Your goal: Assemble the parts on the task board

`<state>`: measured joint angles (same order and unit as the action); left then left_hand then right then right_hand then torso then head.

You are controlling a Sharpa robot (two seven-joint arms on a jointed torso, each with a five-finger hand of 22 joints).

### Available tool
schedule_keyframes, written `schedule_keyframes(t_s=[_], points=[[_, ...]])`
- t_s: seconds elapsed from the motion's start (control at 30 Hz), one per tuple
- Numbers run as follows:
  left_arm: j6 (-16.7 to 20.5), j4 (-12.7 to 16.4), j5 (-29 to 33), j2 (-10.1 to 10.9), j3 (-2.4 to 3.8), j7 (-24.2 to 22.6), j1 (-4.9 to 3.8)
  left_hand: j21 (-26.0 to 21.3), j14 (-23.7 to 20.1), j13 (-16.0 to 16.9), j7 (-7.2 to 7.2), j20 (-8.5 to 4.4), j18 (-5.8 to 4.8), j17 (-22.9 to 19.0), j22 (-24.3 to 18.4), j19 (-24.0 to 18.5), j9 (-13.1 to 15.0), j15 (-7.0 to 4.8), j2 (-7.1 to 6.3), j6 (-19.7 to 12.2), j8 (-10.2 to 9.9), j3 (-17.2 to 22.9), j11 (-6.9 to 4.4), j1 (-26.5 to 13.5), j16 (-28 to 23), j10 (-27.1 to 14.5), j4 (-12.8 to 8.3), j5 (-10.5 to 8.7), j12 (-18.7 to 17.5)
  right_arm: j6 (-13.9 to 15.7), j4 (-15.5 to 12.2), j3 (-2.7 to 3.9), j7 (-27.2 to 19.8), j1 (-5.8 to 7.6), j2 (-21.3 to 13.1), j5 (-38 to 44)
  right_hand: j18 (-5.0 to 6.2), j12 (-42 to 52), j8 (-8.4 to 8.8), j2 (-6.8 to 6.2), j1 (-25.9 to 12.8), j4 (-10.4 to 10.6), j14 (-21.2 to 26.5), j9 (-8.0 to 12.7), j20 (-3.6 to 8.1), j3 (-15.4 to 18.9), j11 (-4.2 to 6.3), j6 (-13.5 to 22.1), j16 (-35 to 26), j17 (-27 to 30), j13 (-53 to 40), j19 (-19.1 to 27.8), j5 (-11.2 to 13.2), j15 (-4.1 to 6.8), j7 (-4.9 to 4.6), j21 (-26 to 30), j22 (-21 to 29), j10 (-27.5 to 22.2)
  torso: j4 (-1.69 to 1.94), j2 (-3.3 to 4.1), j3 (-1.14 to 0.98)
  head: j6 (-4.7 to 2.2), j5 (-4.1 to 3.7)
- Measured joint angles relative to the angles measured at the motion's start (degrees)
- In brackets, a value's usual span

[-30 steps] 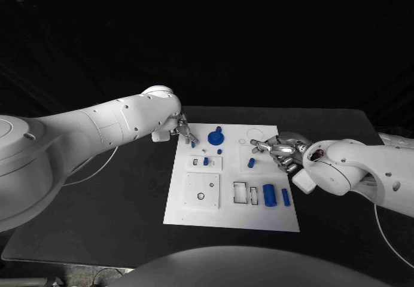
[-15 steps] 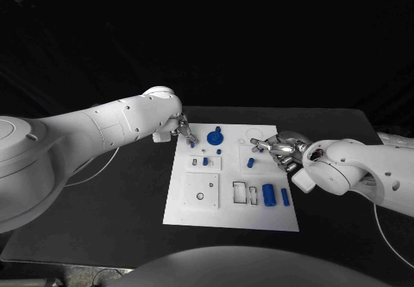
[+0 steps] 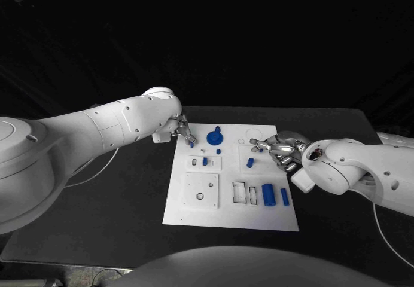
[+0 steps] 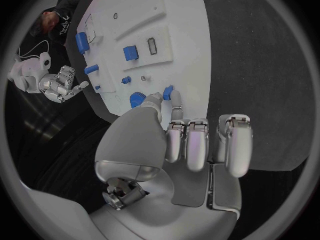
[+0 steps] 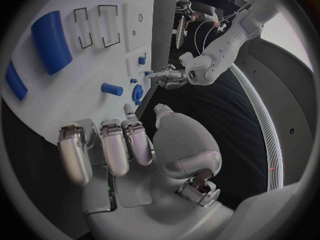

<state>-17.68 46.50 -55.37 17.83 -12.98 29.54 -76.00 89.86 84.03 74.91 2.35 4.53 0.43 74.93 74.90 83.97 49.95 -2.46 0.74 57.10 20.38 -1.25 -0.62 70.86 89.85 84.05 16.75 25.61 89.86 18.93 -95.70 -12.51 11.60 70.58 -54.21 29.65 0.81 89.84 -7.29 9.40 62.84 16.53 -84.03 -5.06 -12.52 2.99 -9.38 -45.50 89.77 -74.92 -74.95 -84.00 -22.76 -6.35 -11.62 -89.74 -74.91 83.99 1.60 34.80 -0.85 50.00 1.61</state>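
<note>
We start at the left hand (image 3: 185,133), which sits at the far left corner of the task board (image 3: 203,212). In the left wrist view the left hand (image 4: 180,144) has its fingers (image 4: 197,146) held side by side and bent forward, thumb alongside. A small blue peg (image 4: 167,93) shows just past the fingertips, near or at the thumb tip. We cannot tell whether it is pinched or merely beside the hand, since the fingers hide the contact.

The right hand (image 3: 277,149) hovers over the board's right edge. In the right wrist view the right hand (image 5: 127,149) has curled fingers (image 5: 106,149), and nothing shows between them. Whether they close fully we cannot make out.

Outward from the hands, on the board: a blue gear-like round part (image 3: 214,139) lies at the far end, close to the left hand. A short blue cylinder (image 3: 250,162) lies near the right hand, clear of its fingers. A small blue block (image 3: 205,161) stands in the raised plate on the left side. Toward the near end a thick blue cylinder (image 3: 269,195) and a thin blue bar (image 3: 285,197) lie side by side, next to two rectangular slots (image 3: 239,191). A square plate with a round hole (image 3: 201,195) sits on the near left.

The board rests on the black desk (image 3: 112,197). Small features at the board's far right corner are too faint to identify.
</note>
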Motion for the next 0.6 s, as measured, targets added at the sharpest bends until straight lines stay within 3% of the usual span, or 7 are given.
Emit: schedule_keyframes(t_s=[0.4, 0.6], points=[[0.0, -0.1, 0.1, -0.3, 0.00, 0.2, 0.04, 0.0, 0.0, 0.0, -0.21, 0.00, 0.00, 0.0, 0.0, 0.0, -0.1, 0.00, 0.66, -0.2, 0.0, 1.0, 0.00, 1.2, 0.0, 0.0, 0.0, 0.34, 0.0, 0.0, 0.0, 0.00, 0.1, 0.00, -0.1, 0.0, 0.00, 0.0, 0.00, 0.00, 0.0, 0.0, 0.0, 0.0, 0.00, 0.0, 0.00, 0.0, 0.0, 0.0, 0.0, 0.0, 0.0, 0.00, 0.00, 0.0, 0.0, 0.0, 0.07, 0.00, 0.01, 0.00, -0.41], [0.0, 0.0, 0.2, -0.3, 0.00, 0.3, 0.05, 0.0, 0.0, 0.0, -0.41, 0.00, -0.01, 0.0, 0.0, 0.0, -0.1, 0.00, 0.00, -0.4, 0.0, 4.1, -0.13, 6.1, 0.0, -0.1, -0.3, 1.08, 0.0, 0.0, 0.0, 0.00, 0.2, 0.01, -0.1, 0.0, 0.00, 0.0, 0.00, 0.00, 0.0, 0.0, 0.0, 0.0, 0.00, 0.0, 0.00, 0.0, 0.0, 0.0, 0.0, 0.0, 0.0, 0.00, 0.00, 0.0, 0.0, 0.0, 0.04, 0.00, 0.01, 0.00, -0.34]])
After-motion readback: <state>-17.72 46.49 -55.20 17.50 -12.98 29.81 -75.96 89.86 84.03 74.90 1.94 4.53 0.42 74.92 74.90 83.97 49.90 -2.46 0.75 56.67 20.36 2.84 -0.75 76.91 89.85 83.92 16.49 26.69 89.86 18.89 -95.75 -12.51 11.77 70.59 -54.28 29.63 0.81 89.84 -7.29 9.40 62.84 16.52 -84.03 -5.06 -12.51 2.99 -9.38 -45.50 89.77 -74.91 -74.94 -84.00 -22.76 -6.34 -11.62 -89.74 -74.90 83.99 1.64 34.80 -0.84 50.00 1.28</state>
